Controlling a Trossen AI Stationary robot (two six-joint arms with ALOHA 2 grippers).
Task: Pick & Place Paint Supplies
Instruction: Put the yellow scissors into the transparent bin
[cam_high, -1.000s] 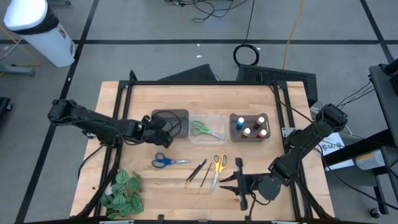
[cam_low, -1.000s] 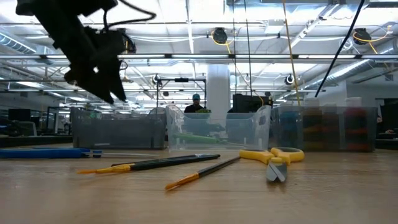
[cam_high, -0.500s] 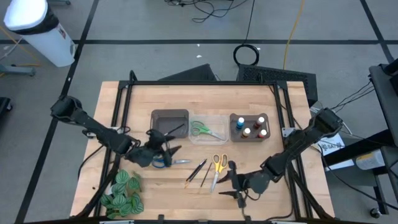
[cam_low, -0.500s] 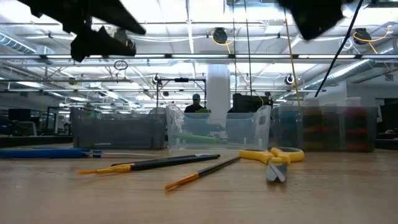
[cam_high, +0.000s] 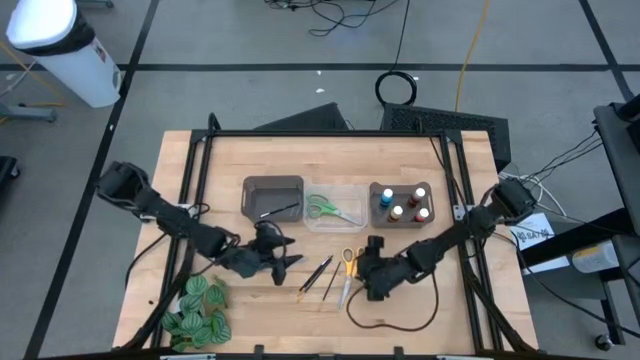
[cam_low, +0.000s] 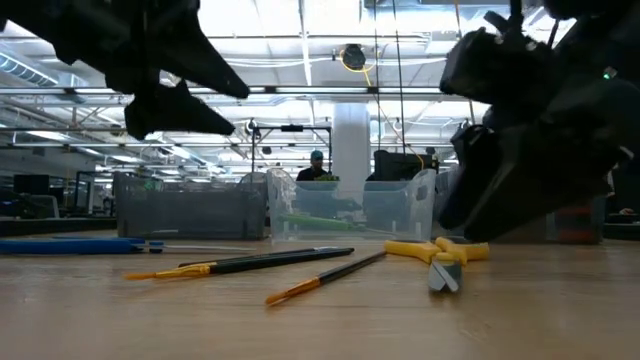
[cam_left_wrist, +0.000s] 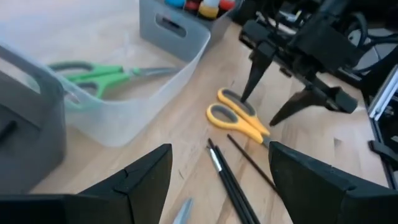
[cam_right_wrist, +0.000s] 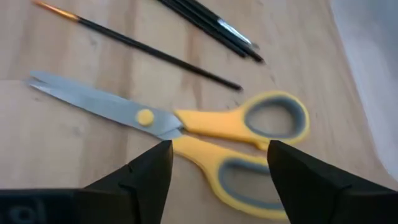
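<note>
The yellow scissors (cam_high: 348, 266) lie closed on the wooden table (cam_high: 470, 320) near its front, long axis running front to back: grey-lined plastic loops toward the bins, bare steel blades toward the front edge. The right gripper (cam_high: 366, 272) hangs just beside them with its two dark fingers spread and nothing between them; in its wrist view the scissors (cam_right_wrist: 186, 134) fill the gap ahead of the fingers (cam_right_wrist: 134, 177).

Just left of the scissors lie the brushes (cam_high: 318, 273), thin dark sticks with orange tips, slanting from front-left to back-right. How many there are is hard to tell from above.

The left gripper (cam_high: 283, 254) hovers further left, also spread and empty, pointing toward the brushes. It covers the spot beneath it; a sliver of a blade (cam_left_wrist: 181, 211) shows in its wrist view, blurred, with the brushes, yellow scissors and bins beyond.

At the front-left corner sits a green striped leafy bunch (cam_high: 195, 312), cut by the frame's edge.

Behind, in a row: a grey bin (cam_high: 250, 187) holding a dark brush (cam_high: 280, 209) laid slantwise; a clear bin (cam_high: 358, 192) with green scissors (cam_high: 330, 210), handles left, blades right; a grey bin (cam_high: 374, 190) with upright bottles (cam_high: 402, 204), caps white, paint blue, brownish and red.
</note>
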